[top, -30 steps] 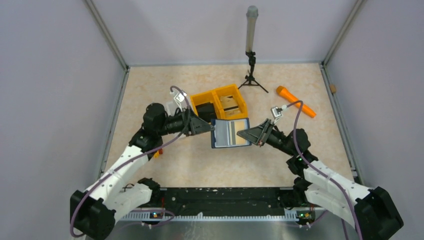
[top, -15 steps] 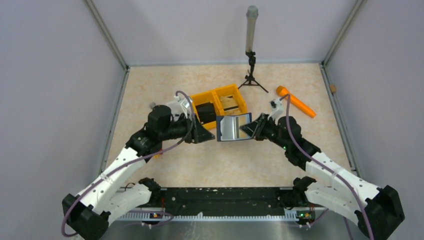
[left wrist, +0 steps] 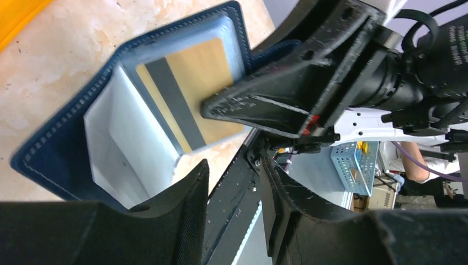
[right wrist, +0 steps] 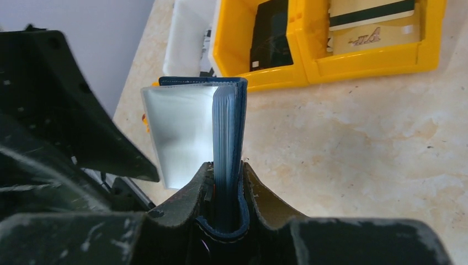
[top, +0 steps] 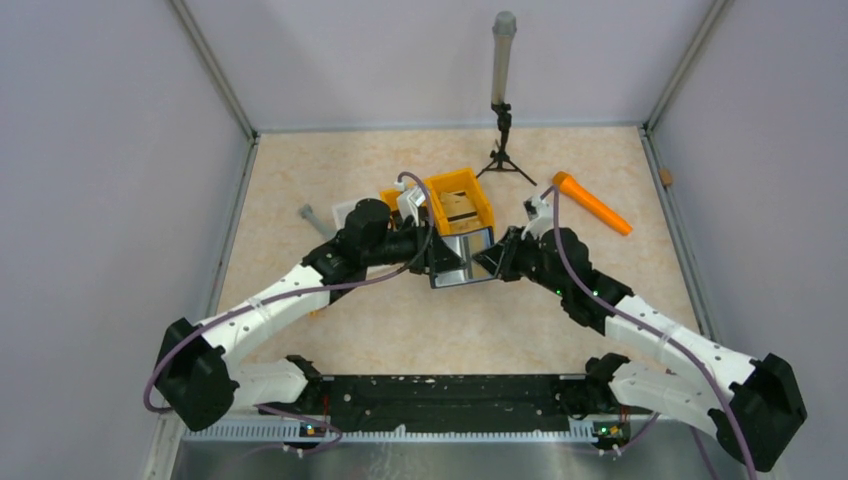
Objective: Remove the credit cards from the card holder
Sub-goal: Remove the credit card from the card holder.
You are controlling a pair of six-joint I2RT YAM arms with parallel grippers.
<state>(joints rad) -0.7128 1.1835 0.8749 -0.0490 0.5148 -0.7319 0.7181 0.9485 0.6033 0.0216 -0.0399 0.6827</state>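
Observation:
The navy card holder (top: 462,258) is held open and face up above the table, just in front of the yellow bin (top: 478,190). My right gripper (top: 492,262) is shut on its right half; the right wrist view shows the navy edge (right wrist: 227,132) clamped between the fingers (right wrist: 226,168). In the left wrist view the holder (left wrist: 66,138) shows pale pockets and a tan-orange credit card (left wrist: 193,88) with a dark stripe in the right pocket. My left gripper (left wrist: 234,165) is open and empty, close to the holder's left half (top: 437,256).
The yellow two-compartment bin (right wrist: 309,63) holds a black block (right wrist: 270,36) and a tan card (right wrist: 370,34). A white object (right wrist: 190,33) lies left of the bin. An orange tool (top: 590,202) lies at the right, and a tripod post (top: 503,100) stands at the back.
My right gripper has lowered the holder a little. My left arm has swung right, close to the holder's left side.

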